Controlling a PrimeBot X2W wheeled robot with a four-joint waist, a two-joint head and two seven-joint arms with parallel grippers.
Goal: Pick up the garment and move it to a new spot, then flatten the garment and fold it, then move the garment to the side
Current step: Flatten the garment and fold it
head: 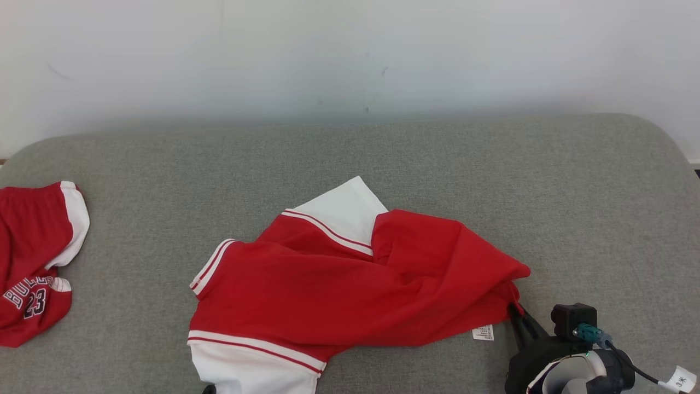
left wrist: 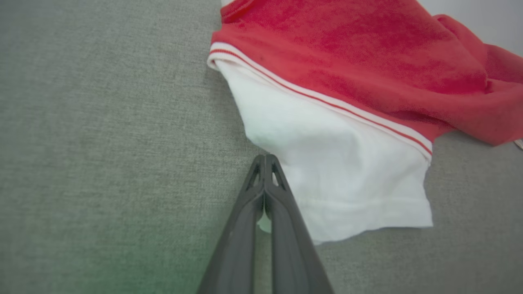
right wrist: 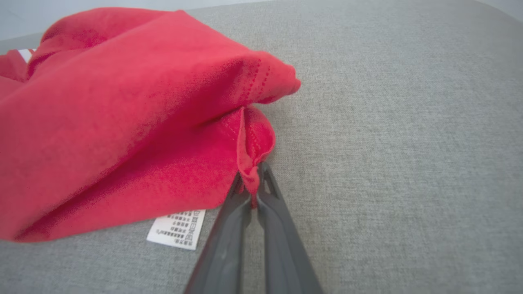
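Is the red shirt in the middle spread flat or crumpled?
Crumpled: the red shirt lies bunched on the grey cushion, with deep folds across its body.

Garment [head: 350,279] lies on the middle of the padded surface [head: 492,180], so I'm calling everything off it. Wall [head: 350,54] behind it. Second garment [head: 33,262] well off to its left, not touching. Care label [head: 483,332] pokes out at its near right corner, flat on the surface. My right gripper [right wrist: 251,179] pinches the hem just right of that label, and my left gripper [left wrist: 265,159] is clamped on its near left edge.
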